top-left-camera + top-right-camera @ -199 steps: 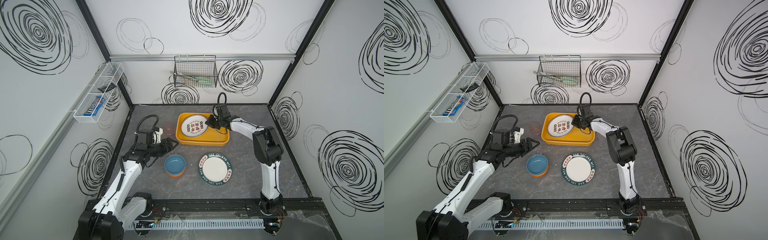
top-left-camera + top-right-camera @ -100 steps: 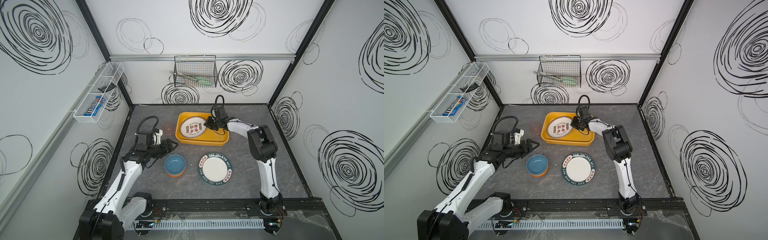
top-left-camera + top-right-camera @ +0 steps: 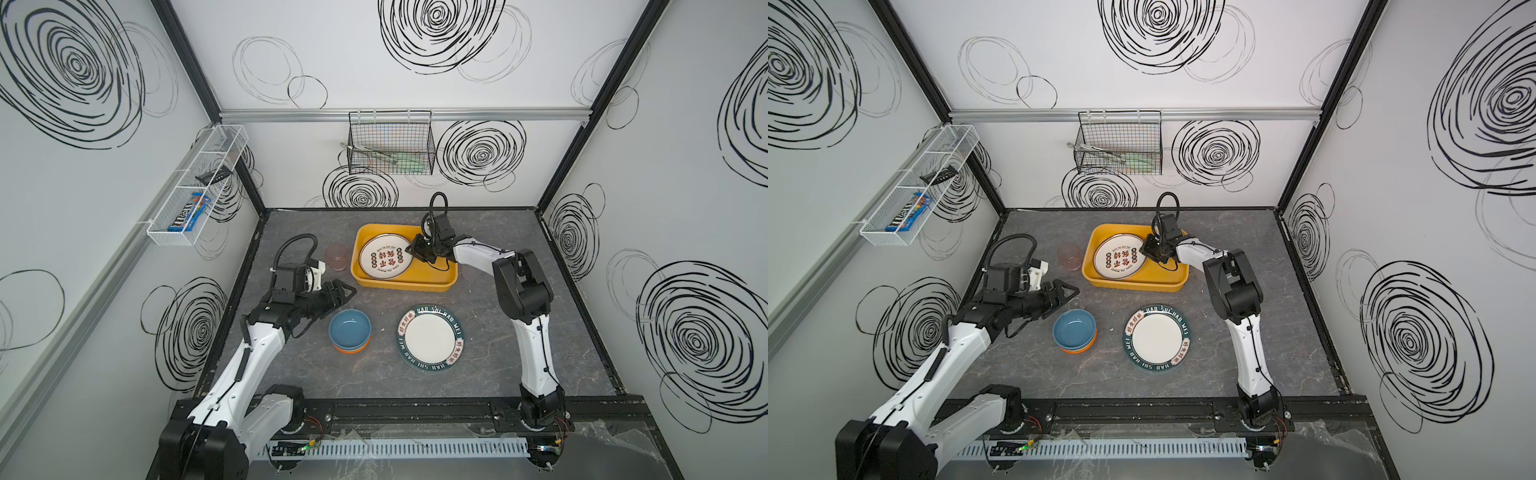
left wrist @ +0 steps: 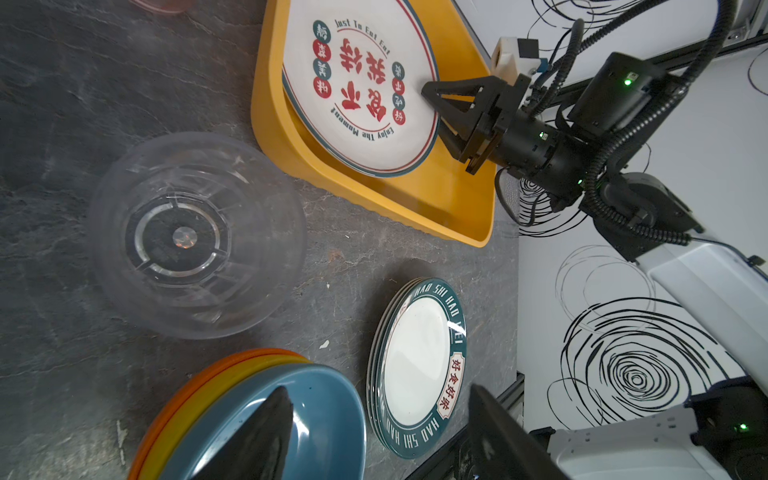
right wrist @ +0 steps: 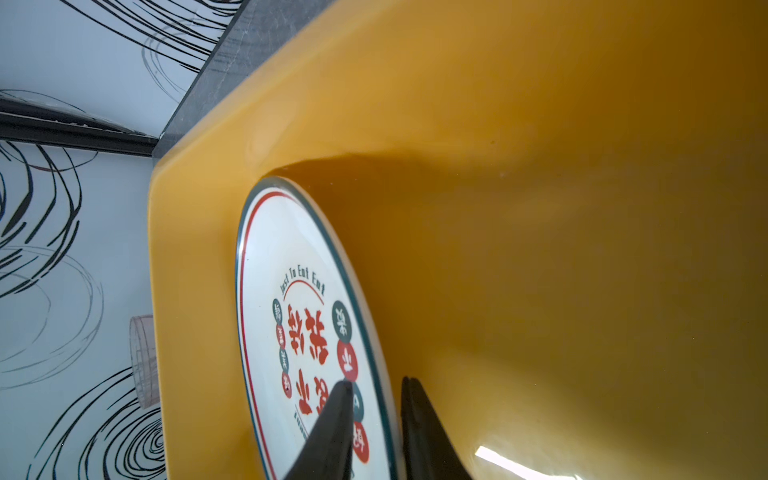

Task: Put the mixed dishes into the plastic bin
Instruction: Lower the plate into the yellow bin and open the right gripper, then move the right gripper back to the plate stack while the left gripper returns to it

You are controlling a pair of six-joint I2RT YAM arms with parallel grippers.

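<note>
A white plate with red characters (image 3: 384, 259) (image 5: 291, 291) lies in the yellow plastic bin (image 3: 399, 284) (image 5: 540, 208). My right gripper (image 3: 409, 250) (image 5: 376, 424) is low in the bin at the plate's right edge. Its jaws are slightly parted, one finger over the plate's face and one outside the rim. My left gripper (image 3: 347, 291) (image 4: 382, 436) hovers open and empty just above a blue bowl (image 3: 350, 329) (image 4: 316, 415) stacked on orange bowls (image 4: 199, 386). A stack of dark-rimmed plates (image 3: 431, 337) (image 4: 415, 365) lies on the table. A pink cup (image 3: 336, 257) stands left of the bin.
A clear cup (image 4: 195, 237) stands on the table between the bowls and the bin in the left wrist view. A black wire basket (image 3: 390, 145) hangs on the back wall. A white mesh shelf (image 3: 195, 187) is on the left wall.
The right gripper's jaws have parted at the plate's rim, and the plate now lies flat in the bin. The left arm has barely moved.
</note>
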